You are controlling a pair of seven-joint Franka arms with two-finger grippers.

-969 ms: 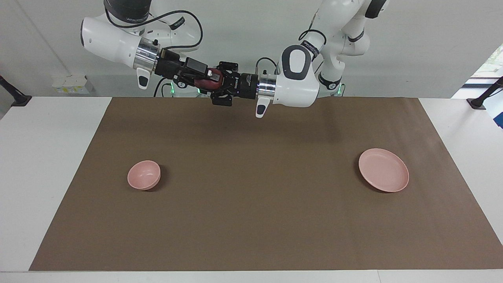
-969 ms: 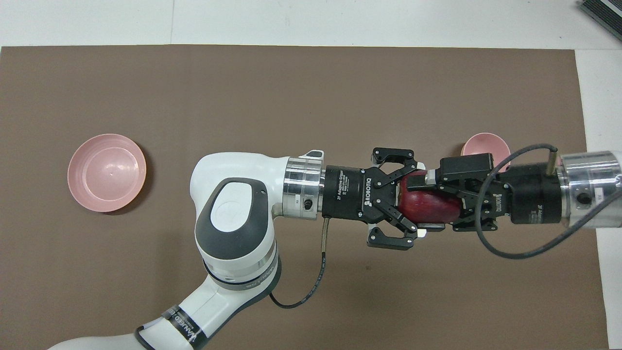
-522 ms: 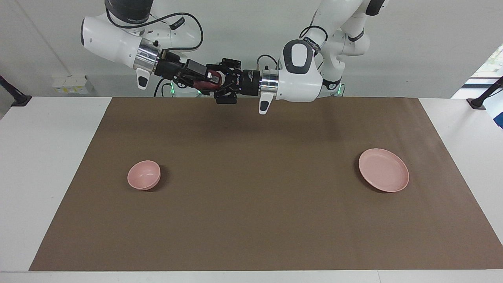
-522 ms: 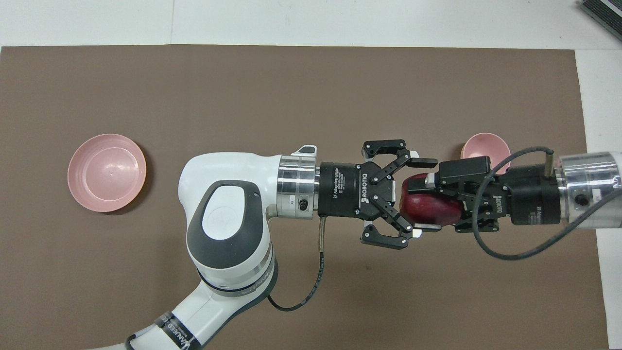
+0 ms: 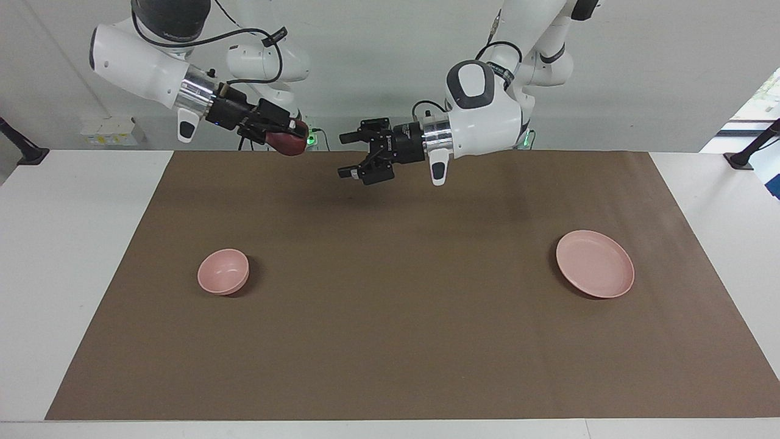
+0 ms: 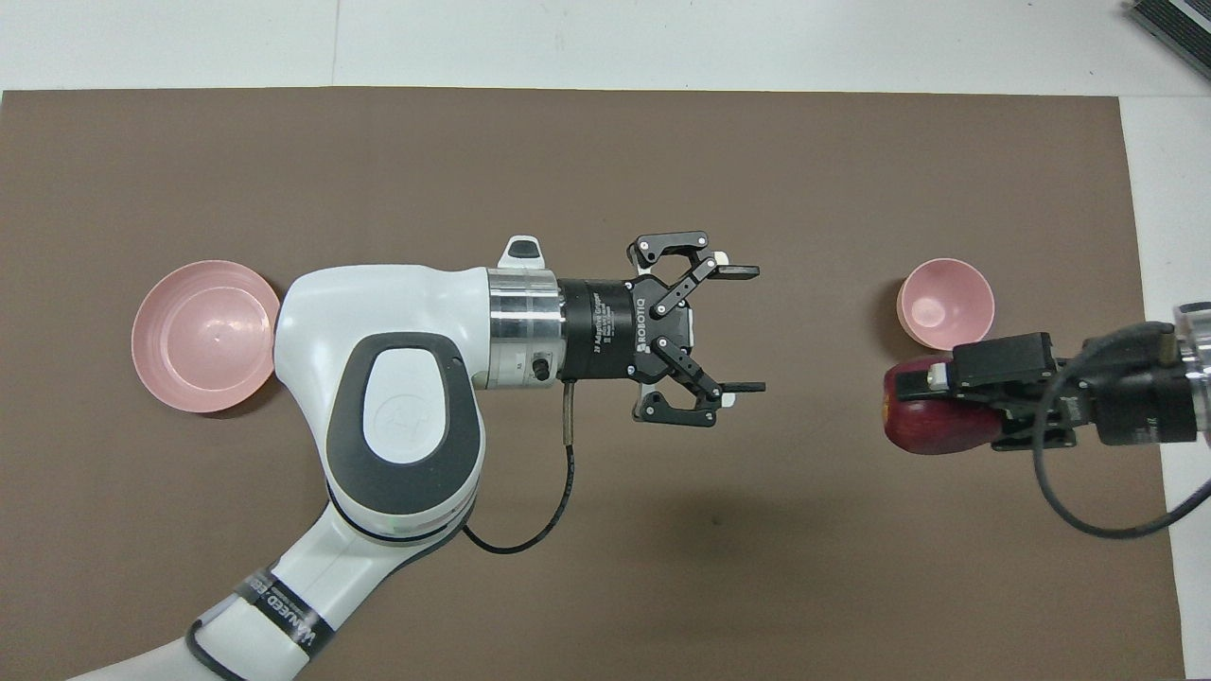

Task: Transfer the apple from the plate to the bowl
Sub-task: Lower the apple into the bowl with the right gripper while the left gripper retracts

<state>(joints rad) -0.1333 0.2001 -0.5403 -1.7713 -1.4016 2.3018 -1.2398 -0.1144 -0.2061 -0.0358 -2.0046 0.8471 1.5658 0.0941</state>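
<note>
The dark red apple (image 5: 290, 144) (image 6: 932, 430) is held in my right gripper (image 5: 291, 140) (image 6: 908, 416), which is shut on it, high over the brown mat at the right arm's end. In the overhead view it hangs just beside the small pink bowl (image 5: 223, 271) (image 6: 946, 301), which is empty. My left gripper (image 5: 345, 155) (image 6: 754, 329) is open and empty, in the air over the middle of the mat. The wide pink plate (image 5: 595, 263) (image 6: 203, 336) lies empty toward the left arm's end, its edge partly covered by the left arm in the overhead view.
A brown mat (image 5: 390, 317) (image 6: 568, 151) covers most of the white table. A dark object (image 6: 1173, 24) lies on the white table off the mat's corner farthest from the robots, at the right arm's end.
The two grippers have parted. My right gripper carried the apple toward the right arm's end, next to the bowl. My left gripper, open, drew back toward the middle of the table.
</note>
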